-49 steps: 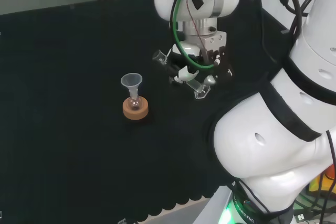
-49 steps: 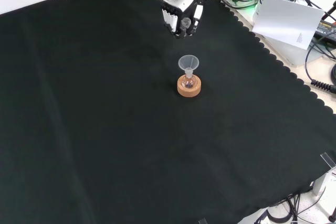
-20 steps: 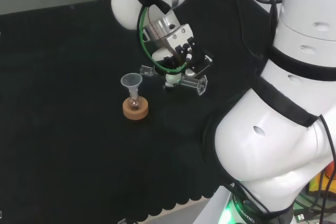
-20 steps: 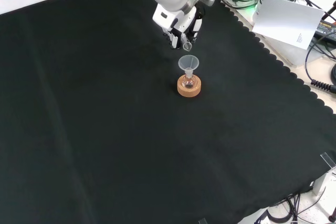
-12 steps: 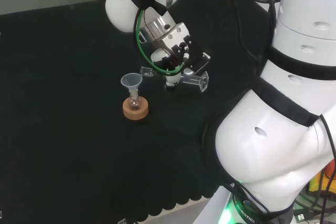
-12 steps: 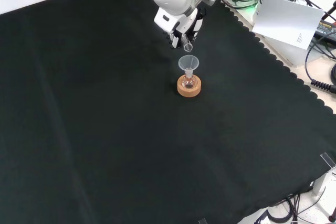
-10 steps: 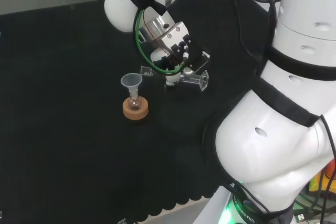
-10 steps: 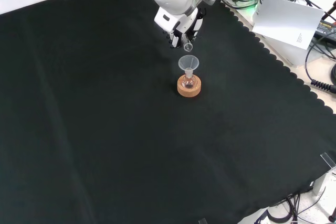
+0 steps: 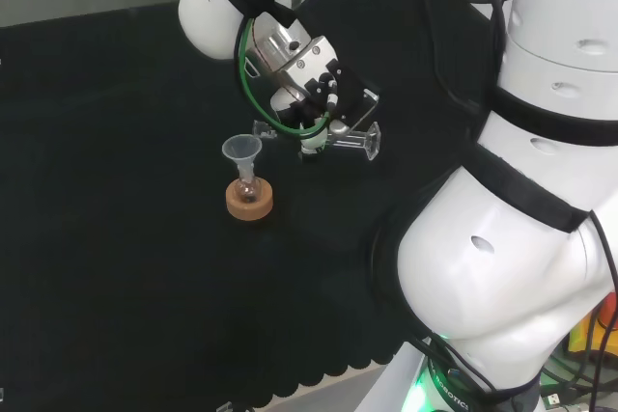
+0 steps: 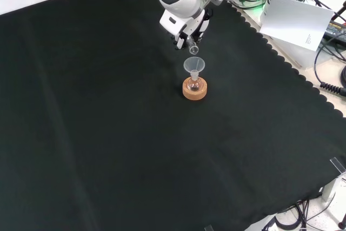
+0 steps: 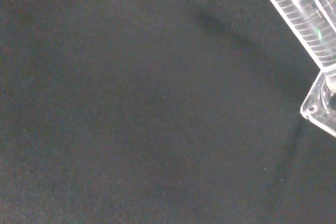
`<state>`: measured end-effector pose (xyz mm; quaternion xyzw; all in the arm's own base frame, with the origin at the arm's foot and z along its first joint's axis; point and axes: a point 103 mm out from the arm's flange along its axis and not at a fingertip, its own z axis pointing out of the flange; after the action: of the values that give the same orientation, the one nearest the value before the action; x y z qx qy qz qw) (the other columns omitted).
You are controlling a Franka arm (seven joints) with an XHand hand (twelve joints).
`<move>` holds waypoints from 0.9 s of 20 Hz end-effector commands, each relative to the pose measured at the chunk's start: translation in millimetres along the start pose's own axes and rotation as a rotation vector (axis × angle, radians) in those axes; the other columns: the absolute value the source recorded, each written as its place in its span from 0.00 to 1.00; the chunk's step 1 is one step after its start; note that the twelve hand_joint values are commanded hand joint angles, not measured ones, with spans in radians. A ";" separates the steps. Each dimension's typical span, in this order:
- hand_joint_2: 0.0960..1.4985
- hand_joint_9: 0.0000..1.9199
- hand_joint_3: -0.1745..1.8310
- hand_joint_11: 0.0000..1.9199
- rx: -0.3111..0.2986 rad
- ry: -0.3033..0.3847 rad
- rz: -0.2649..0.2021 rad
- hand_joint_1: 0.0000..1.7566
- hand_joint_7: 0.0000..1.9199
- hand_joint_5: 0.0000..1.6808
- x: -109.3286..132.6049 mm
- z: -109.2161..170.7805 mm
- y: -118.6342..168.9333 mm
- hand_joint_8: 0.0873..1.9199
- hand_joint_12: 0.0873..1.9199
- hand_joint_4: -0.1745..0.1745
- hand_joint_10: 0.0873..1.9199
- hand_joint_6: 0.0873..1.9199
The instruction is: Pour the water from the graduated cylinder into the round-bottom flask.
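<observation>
Gripping the cylinder (image 9: 314, 138) nearly level, the hand (image 9: 311, 103) aims its mouth at the funnel (image 9: 241, 150) at 8 o'clock.

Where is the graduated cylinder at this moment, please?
In the head view, the graduated cylinder lies nearly level in the hand, above the cloth, its mouth just right of and above the funnel on the round-bottom flask.

Clear graduated cylinder (image 9: 314, 136) lies nearly level above the cloth, mouth beside the funnel-topped round-bottom flask (image 9: 248, 190)
</observation>
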<state>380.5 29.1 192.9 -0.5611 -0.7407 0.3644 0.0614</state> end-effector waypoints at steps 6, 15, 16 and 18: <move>0.72 0.76 0.08 0.67 0.029 -0.056 0.020 0.64 0.69 0.61 1.1 -7.9 -1.9 0.09 0.35 0.22 0.00 0.48; 0.72 0.76 0.08 0.67 0.052 -0.092 0.036 0.64 0.69 0.61 1.9 -11.8 -2.2 0.09 0.35 0.22 0.00 0.48; 0.72 0.76 0.08 0.67 0.052 -0.099 0.040 0.64 0.69 0.61 1.6 -12.1 -2.5 0.09 0.35 0.22 0.00 0.48; 0.72 0.76 0.08 0.67 0.055 -0.115 0.046 0.64 0.69 0.61 1.3 -13.0 -3.3 0.09 0.35 0.22 0.00 0.48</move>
<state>383.9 36.2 202.1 -0.5553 -0.7231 0.4094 0.0350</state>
